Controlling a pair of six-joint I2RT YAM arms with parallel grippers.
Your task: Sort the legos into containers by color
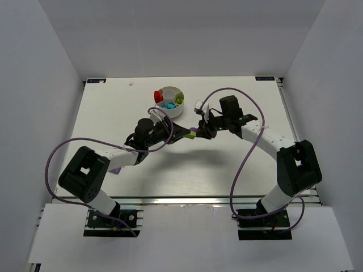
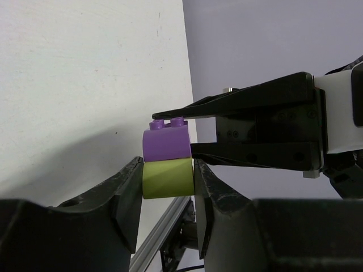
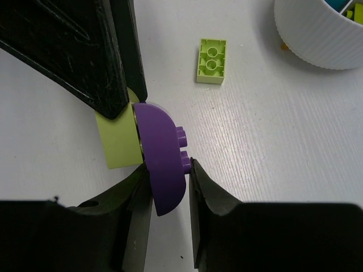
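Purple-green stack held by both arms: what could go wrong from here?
1. The right fingers grip the rounded purple brick near one end; pulling may slip them off it.
2. The left fingers clamp the lime green brick right beside them, so the two arms could knock together.
3. A sudden separation could fling a brick toward the loose lime brick or the dish.

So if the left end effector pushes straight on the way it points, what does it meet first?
The purple brick, stacked on the lime brick the left end effector grips; the right end effector clamps that purple brick from the side. Depth past that is unclear.
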